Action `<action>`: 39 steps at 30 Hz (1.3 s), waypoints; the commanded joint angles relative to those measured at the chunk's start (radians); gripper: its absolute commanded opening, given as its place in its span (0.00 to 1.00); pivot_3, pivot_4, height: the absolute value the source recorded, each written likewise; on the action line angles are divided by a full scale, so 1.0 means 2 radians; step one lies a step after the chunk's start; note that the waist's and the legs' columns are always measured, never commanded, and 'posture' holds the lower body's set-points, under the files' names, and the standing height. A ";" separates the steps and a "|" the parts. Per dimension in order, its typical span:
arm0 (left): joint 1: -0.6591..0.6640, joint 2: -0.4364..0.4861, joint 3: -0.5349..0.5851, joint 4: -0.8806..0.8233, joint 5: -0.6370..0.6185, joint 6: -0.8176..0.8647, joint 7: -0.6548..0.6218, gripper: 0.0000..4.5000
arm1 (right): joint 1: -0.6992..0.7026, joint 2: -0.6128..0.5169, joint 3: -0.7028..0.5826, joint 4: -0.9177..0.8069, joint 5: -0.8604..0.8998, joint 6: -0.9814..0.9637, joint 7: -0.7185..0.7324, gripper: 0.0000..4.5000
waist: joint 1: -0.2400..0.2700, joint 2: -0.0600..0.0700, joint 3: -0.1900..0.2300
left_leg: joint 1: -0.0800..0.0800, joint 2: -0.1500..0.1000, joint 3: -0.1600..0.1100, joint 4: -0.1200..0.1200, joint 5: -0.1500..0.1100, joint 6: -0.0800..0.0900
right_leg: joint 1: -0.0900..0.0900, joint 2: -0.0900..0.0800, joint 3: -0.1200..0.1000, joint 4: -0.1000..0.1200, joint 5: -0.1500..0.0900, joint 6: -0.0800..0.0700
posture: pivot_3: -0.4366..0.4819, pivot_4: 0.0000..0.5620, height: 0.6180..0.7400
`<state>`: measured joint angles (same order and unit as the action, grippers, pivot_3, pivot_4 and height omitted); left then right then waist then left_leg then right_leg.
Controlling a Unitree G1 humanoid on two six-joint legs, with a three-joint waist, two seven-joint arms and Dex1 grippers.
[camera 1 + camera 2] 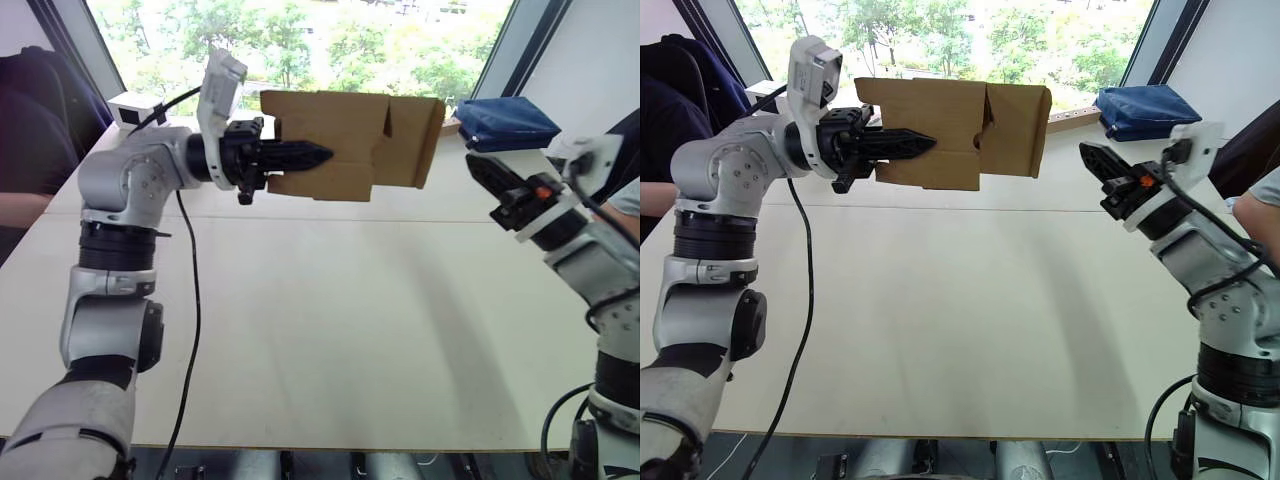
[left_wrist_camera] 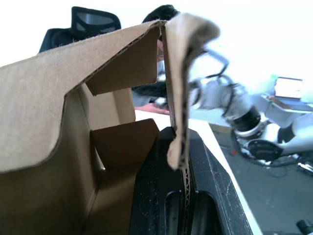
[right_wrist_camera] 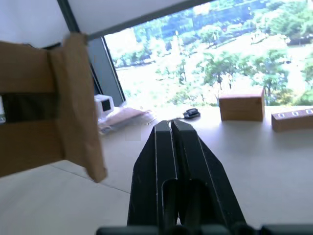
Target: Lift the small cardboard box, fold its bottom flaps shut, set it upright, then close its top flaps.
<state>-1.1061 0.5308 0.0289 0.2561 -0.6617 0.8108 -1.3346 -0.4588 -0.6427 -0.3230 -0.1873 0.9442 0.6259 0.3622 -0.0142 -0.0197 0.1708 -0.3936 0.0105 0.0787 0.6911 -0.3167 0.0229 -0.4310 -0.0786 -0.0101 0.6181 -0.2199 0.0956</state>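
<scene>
small plain brown cardboard box point(image 1: 350, 145) held in air above tabletop's point(image 1: 330, 320) far edge; left gripper point(image 1: 300, 156) fingers clamped on one wall, flaps point(image 1: 415, 140) loose twd right gripper point(image 1: 1095, 160), fingers shut, empty, well apart; risk: thin wall grip lets box pivot/slip when right pushes flaps.

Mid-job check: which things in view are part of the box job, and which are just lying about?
In the job:
box, held in the air by the left gripper, clamped on its wall
its flaps, still open
right gripper, shut, apart from the box

Lying about:
blue bundle
tidy brown cube
white box
table
</scene>
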 commanded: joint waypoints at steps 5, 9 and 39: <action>0.000 0.001 0.016 -0.041 -0.026 0.015 0.019 0.00 | -0.083 0.043 0.029 0.043 -0.019 -0.024 0.064 0.01 | 0.000 0.000 0.000 | 0.000 0.000 0.000 0.000 0.000 0.000 | 0.000 0.000 0.000 0.000 0.000 0.000 | 0.48 0.27 1.00; -0.004 -0.001 0.019 -0.034 -0.027 0.013 0.026 0.00 | -0.090 0.061 0.025 0.011 0.025 0.008 0.079 0.01 | 0.001 0.000 0.000 | 0.000 0.000 0.000 0.000 0.000 0.000 | 0.000 0.000 0.000 0.000 0.000 0.000 | 0.48 0.27 1.00; -0.021 -0.011 0.026 0.005 -0.025 -0.002 0.032 0.00 | -0.028 0.155 0.012 -0.103 0.208 0.027 -0.043 0.16 | 0.000 0.000 0.000 | 0.000 0.000 0.000 0.000 0.000 0.000 | 0.000 0.000 0.000 0.001 0.000 0.000 | 0.48 0.27 1.00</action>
<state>-1.1141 0.5056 0.0538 0.2994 -0.6888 0.8142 -1.2683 -0.5095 -0.3320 -0.2916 -0.3694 1.3346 0.6897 0.2753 -0.0135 -0.0189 0.1712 -0.3937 0.0106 0.0779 0.6920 -0.3165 0.0224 -0.4308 -0.0790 -0.0106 0.6194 -0.2197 0.0959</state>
